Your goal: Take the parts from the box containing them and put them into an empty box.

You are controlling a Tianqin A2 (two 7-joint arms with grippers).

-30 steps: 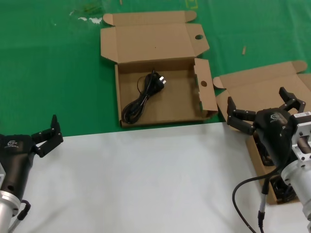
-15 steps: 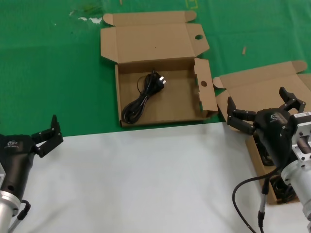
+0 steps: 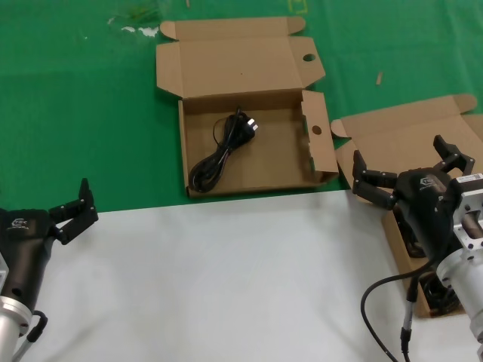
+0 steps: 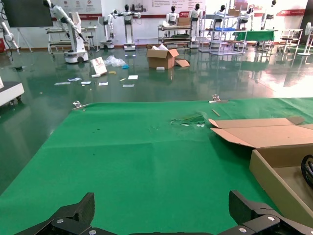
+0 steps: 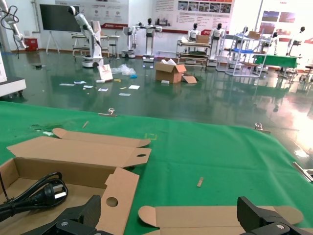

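**Hovering open over the supply box**

Holding my right gripper spread wide and empty above the plain-lidded box; remaining cords lie hidden beneath my wrist. One power cord sits in the holed box. Left gripper waits open. Descending blind risks clipping cardboard or snagging a loop.

Green cloth, white tabletop, small scraps on the cloth
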